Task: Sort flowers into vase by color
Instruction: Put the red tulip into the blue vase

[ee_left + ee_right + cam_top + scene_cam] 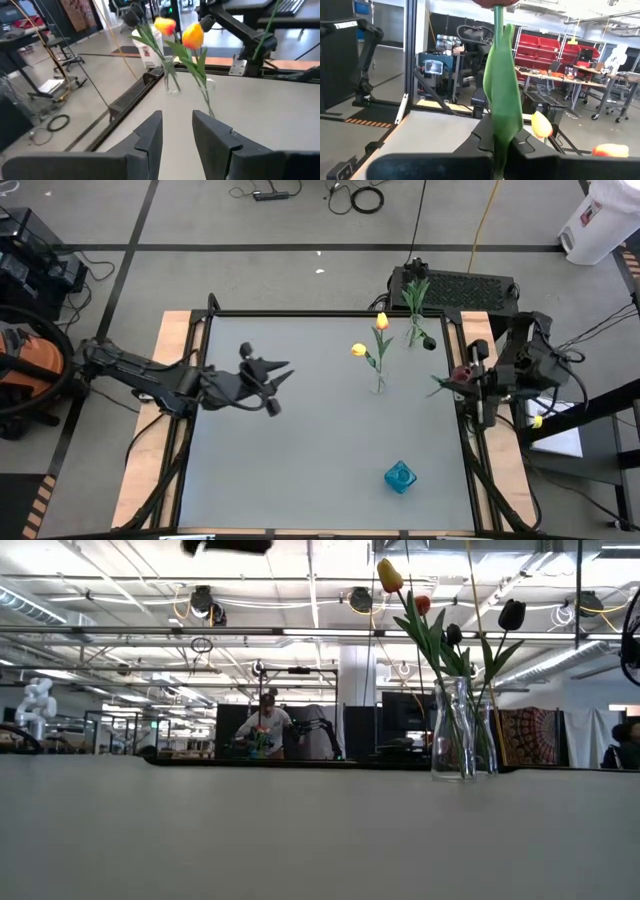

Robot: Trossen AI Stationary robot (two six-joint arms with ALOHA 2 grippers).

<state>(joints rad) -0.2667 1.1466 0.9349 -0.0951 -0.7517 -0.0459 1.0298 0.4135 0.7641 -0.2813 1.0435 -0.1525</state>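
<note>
The right gripper [496, 142] pinches a red tulip [458, 374] by its thin stem at the table's [300, 450] right edge. The flower appears light, flexible and slippery; a low stem hold suits. The left gripper [283, 372] hangs spread and empty over open table. Yellow tulips [377, 330] stand in a clear vase [379, 385] nearby.

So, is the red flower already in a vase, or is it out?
Out. The right gripper is shut on the red flower by the table's right edge; its stem stands between the fingers, away from the yellow flowers' vase.
</note>
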